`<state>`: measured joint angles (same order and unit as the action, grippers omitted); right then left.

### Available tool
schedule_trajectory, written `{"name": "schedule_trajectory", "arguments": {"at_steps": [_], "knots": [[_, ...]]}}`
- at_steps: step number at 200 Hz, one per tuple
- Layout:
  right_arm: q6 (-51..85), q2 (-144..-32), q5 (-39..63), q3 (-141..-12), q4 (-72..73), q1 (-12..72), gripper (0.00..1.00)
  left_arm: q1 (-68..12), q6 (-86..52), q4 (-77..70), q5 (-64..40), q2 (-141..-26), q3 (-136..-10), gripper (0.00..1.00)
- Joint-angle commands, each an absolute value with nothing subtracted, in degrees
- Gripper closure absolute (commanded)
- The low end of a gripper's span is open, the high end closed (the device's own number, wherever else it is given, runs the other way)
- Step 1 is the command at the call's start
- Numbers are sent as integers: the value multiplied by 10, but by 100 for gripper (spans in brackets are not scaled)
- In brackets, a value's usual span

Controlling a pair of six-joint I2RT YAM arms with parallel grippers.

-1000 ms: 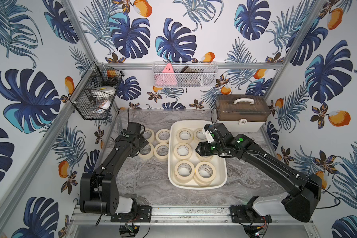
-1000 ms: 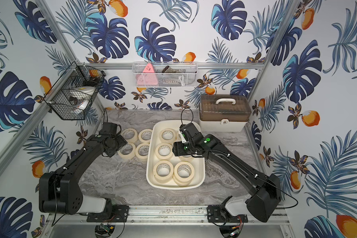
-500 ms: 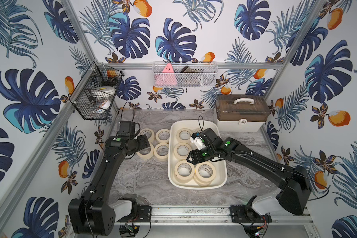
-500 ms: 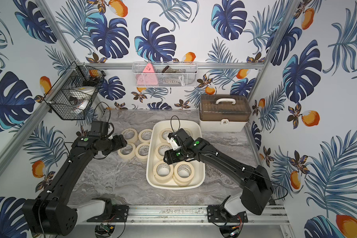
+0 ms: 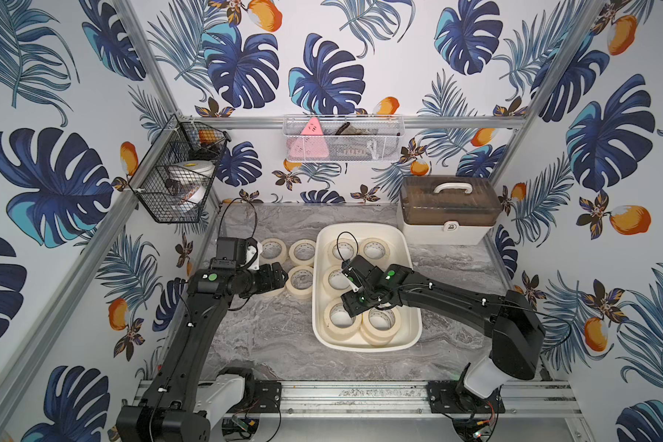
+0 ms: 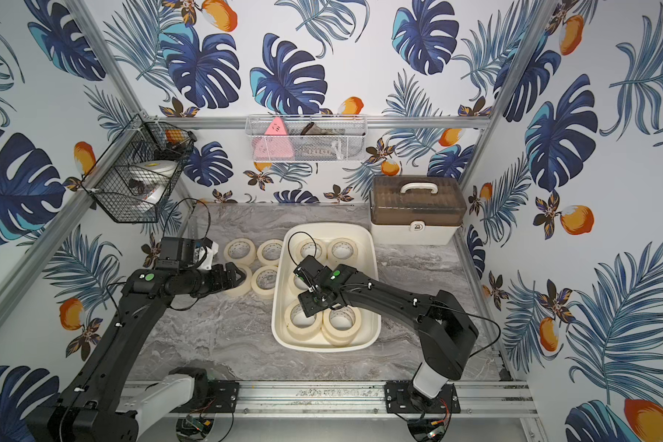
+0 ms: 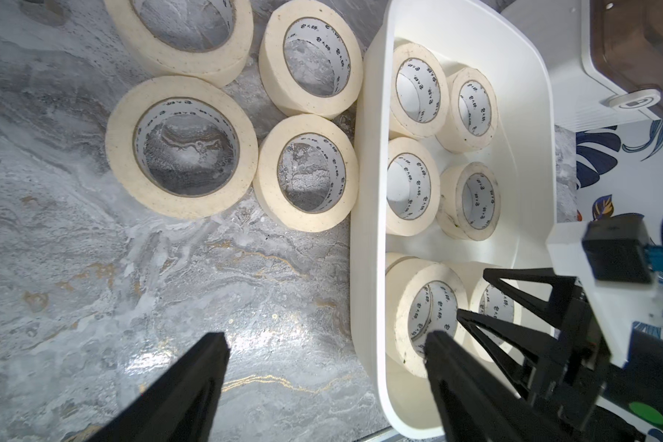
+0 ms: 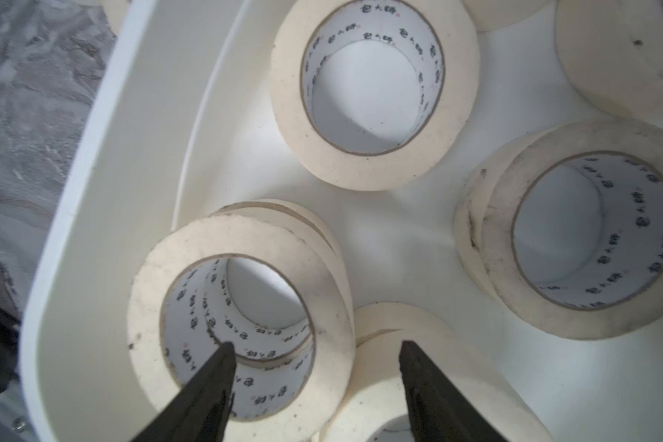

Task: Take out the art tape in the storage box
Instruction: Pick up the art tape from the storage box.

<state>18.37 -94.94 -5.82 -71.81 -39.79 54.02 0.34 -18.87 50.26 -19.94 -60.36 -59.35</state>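
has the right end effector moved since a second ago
Yes: the right end effector moved toward the near end of the storage box, over stacked art tape.

Small dark print — illegible — inside art tape [image 8: 379,36] cores

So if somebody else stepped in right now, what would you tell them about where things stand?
Left gripper: open, empty, above the table.
Right gripper: open, jaws straddling the wall of a stacked roll in the storage box, not closed.
Done: four art tape rolls lie on the table.
To do: grip and lift that roll, then the remaining rolls.
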Motion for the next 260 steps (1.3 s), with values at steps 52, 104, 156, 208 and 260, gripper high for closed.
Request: {"name": "schedule_trajectory", "arguments": {"at_steps": [52, 104, 156, 208, 260], "knots": [[163, -962, -62, -718, -381, 541, 33, 4, -173, 499, -219, -599, -585, 11], [163, -992, -64, -725, -377, 541, 39, 4, -172, 499, -217, -598, -583, 12], [160, -1003, -57, -726, -368, 541, 53, 4, -176, 500, -217, -597, -581, 13], [163, -1013, -51, -723, -360, 541, 62, 4, -173, 505, -213, -596, -587, 13], [163, -1010, -43, -725, -359, 541, 78, 4, -171, 500, -210, -596, -585, 14]]}}
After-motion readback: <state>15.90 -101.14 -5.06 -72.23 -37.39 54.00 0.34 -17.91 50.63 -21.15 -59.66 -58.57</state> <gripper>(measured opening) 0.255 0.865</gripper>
